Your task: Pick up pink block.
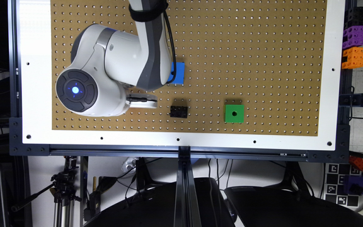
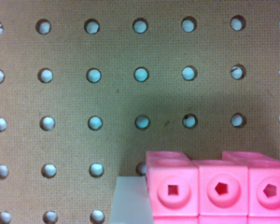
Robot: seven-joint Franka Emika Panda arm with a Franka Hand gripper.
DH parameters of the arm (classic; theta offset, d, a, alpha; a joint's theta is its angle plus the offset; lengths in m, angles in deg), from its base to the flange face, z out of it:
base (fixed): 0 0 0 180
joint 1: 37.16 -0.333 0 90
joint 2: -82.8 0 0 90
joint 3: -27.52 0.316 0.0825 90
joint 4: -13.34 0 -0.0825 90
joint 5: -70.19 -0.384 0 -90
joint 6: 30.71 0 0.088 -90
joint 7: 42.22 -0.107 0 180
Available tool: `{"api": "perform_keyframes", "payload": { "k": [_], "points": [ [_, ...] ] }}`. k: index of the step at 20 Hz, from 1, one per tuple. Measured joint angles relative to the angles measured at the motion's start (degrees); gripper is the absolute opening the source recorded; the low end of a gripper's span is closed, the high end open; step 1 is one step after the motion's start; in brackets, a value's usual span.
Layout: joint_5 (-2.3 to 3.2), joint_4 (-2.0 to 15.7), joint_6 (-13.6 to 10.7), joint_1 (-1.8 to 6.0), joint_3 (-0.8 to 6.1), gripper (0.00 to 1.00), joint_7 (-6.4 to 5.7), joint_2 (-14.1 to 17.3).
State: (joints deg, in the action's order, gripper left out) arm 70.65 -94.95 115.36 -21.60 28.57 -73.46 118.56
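Note:
The pink block (image 2: pixel 219 189) fills the lower right corner of the wrist view, very close to the camera. It is a row of joined bright pink cubes with a round hole in each facing side, resting on the brown pegboard (image 2: pixel 93 98). A pale grey-white flat piece (image 2: pixel 129 200) sits right against one end of it. In the exterior view the white gripper part (image 1: pixel 143 101) pokes out from under the big white arm (image 1: pixel 106 69), low over the board at the exterior view's left of the black block (image 1: pixel 178 111).
A blue square (image 1: pixel 178 73) lies half under the arm. A green square with one hole (image 1: pixel 234 113) sits at the exterior view's right of the black block. Black, purple and orange blocks (image 1: pixel 354 39) are stacked off the board's right edge. The white frame (image 1: pixel 181 140) borders the pegboard.

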Motion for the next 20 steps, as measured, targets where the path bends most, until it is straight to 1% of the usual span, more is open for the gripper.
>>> {"api": "perform_keyframes", "payload": {
  "k": [4, 13, 20],
  "points": [
    [0.00, -0.02, -0.39, 0.00, 0.00, 0.00, 0.00, -0.51],
    [0.00, -0.05, -4.62, 0.00, 0.00, 0.00, 0.00, -4.52],
    [0.00, -0.09, -9.87, 0.00, 0.01, 0.00, 0.00, -9.67]
  ]
}}
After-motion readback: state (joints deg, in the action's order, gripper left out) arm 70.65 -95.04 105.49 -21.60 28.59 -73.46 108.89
